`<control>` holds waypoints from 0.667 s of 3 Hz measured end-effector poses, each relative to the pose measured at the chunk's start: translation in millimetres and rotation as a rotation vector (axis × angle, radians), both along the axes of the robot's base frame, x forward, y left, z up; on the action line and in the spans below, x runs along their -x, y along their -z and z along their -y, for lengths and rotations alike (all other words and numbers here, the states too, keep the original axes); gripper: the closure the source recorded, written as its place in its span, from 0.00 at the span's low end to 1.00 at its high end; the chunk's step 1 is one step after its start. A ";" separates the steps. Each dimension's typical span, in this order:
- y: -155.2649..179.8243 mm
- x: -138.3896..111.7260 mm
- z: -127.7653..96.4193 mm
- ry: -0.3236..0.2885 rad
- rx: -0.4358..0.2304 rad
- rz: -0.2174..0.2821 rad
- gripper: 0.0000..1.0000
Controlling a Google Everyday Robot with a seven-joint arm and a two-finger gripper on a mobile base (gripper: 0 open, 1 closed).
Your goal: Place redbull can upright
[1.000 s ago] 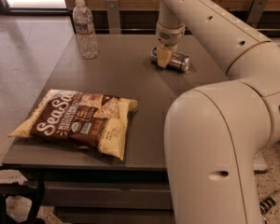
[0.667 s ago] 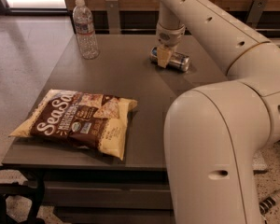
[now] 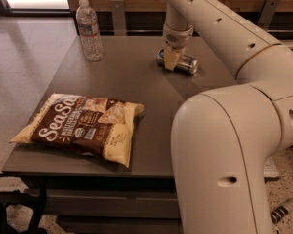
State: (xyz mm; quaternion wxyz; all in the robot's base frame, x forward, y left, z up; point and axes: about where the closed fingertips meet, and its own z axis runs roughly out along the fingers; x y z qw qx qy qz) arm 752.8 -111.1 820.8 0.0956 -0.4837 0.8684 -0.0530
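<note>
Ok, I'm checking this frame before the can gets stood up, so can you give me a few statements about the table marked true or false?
1. The redbull can lies on its side on the table. True.
2. The water bottle lies flat. False: it stands upright near the far left corner.
3. The gripper is down at the can's left end, on the table's far side. True.
4. The chip bag touches the can. False: it lies well apart, on the near left part of the table.
</note>
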 end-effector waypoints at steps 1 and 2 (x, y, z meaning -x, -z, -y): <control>-19.8 -1.5 5.6 -0.039 -0.034 0.039 1.00; -47.5 -2.9 13.8 -0.075 -0.070 0.095 1.00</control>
